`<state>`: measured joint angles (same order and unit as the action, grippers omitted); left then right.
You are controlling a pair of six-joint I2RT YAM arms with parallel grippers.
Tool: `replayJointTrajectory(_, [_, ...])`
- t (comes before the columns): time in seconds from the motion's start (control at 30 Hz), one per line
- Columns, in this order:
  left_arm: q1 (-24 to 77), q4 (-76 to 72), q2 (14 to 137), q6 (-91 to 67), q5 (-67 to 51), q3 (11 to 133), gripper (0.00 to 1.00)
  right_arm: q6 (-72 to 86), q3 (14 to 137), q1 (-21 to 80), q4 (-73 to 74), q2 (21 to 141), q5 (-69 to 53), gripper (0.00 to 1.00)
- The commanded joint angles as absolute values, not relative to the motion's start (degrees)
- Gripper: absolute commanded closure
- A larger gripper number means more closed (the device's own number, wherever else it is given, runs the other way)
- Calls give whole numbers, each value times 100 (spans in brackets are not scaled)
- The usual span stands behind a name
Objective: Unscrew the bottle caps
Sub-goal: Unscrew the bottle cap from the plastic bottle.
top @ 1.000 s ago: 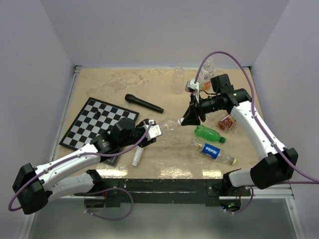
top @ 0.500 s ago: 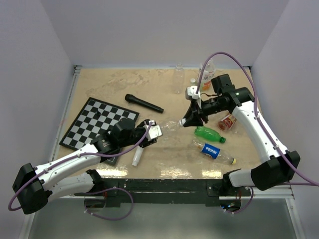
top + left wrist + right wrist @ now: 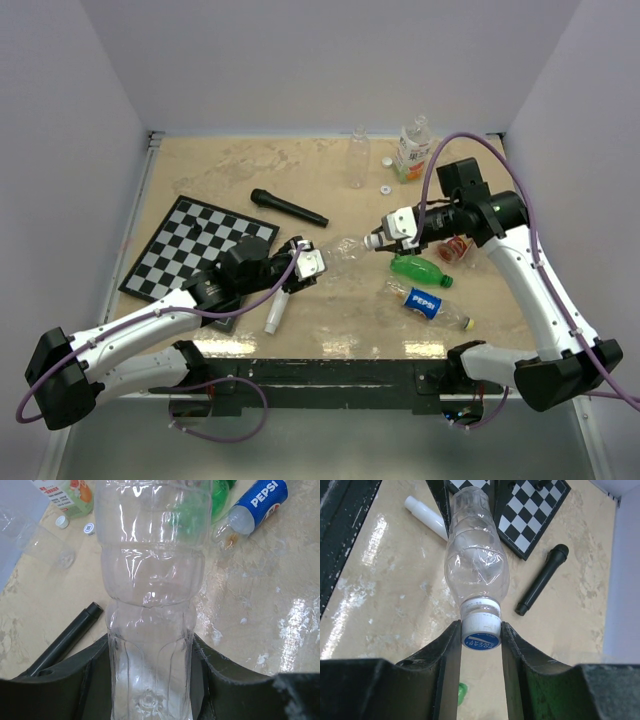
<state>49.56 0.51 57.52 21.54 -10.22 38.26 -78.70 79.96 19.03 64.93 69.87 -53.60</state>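
A clear plastic bottle (image 3: 345,247) hangs tilted above the table between both arms. My left gripper (image 3: 308,262) is shut on its base end, and the bottle's ribbed body (image 3: 150,580) fills the left wrist view between the fingers (image 3: 220,680). My right gripper (image 3: 385,235) is shut on the bottle's cap (image 3: 481,627), a white cap with a blue printed top, both fingers pressed against its sides. Two loose white caps (image 3: 386,160) (image 3: 383,185) lie at the back of the table.
Under the right arm lie a green bottle (image 3: 420,268), a Pepsi bottle (image 3: 428,303) and a red-labelled bottle (image 3: 455,246). A black microphone (image 3: 288,208), a chessboard (image 3: 195,248) and a white cylinder (image 3: 274,313) lie to the left. An upright clear bottle (image 3: 358,157) and a juice bottle (image 3: 412,148) stand at the back.
The right wrist has rolled about the bottle's neck, and its jaws have closed on the cap. The left gripper and the bottle have hardly moved.
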Motion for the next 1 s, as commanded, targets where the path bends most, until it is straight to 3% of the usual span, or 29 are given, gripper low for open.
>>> replayJointTrajectory(0.0, [4887,527,5678,2057,-800,3858,97,-9349,7954,1767,6951,6803,-4957,100])
replayJointTrajectory(0.43, [4887,527,5651,2065,-826,3858,97,-9940,8209,1301,7181,6829,-4703,100])
replayJointTrajectory(0.67, [4887,519,5695,2039,-941,3867,97,-11065,7787,1292,7198,6688,-4386,100])
replayJointTrajectory(0.97, [4887,510,5651,2057,-800,3841,98,-7931,7568,573,5962,7031,-4544,100])
